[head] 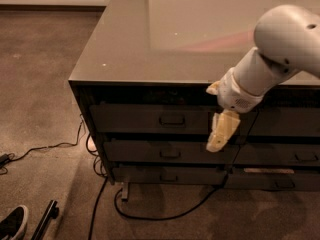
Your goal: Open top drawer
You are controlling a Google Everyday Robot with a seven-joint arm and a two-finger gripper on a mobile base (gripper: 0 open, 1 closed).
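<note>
The top drawer (145, 118) is a wide, dark flat front just under the cabinet's top edge, and it sits flush and closed. Its small rectangular loop pull (172, 119) is at its centre. My gripper (221, 132), cream-coloured at the end of a white arm (280, 49), hangs in front of the drawer's right end. It is to the right of the pull and a little lower, apart from it, and its tip reaches down over the gap above the second drawer.
Two slimmer drawers (165, 153) (167, 175) lie below, and another stack's drawers (292, 124) are on the right. The glossy cabinet top (200, 29) reflects light. Black cables (150, 216) trail over the floor under the cabinet. A shoe (12, 221) and a dark bar (46, 218) lie at the bottom left.
</note>
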